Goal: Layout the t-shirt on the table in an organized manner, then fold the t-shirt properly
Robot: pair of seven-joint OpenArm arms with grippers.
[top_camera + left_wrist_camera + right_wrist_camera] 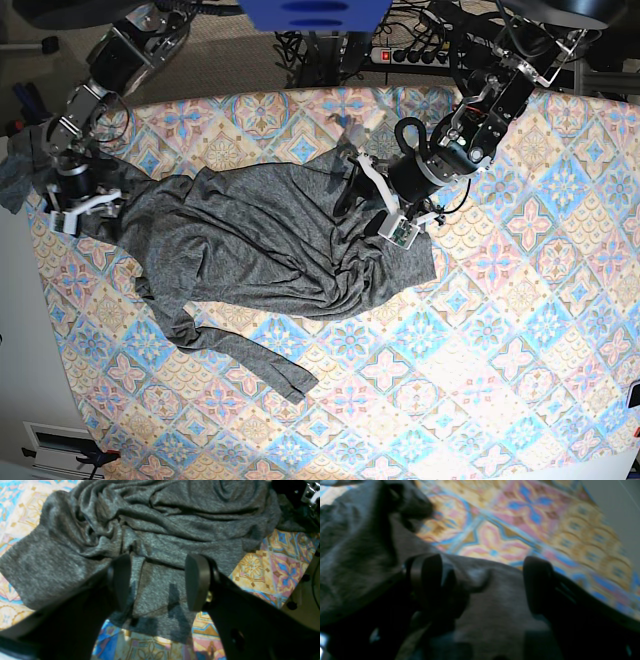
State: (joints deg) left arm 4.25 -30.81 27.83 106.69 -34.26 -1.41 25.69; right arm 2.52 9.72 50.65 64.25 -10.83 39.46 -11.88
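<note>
The dark grey t-shirt [250, 245] lies crumpled on the patterned table [500, 350], with one sleeve [265, 360] trailing toward the front. My left gripper [380, 200] hovers over the shirt's right edge. In the left wrist view it [160, 580] stands open, and wrinkled shirt fabric [155, 530] lies below and between the fingers. My right gripper [85, 210] is at the shirt's far left end. In the blurred right wrist view it [482, 580] is open too, with grey cloth [492, 610] under it. I cannot tell whether the right gripper touches the cloth.
The table's left edge runs close beside the right gripper, and a grey flap of cloth [15, 170] hangs there. Cables and a power strip [410, 55] lie behind the table. A blue object [315, 12] sits at the top centre.
</note>
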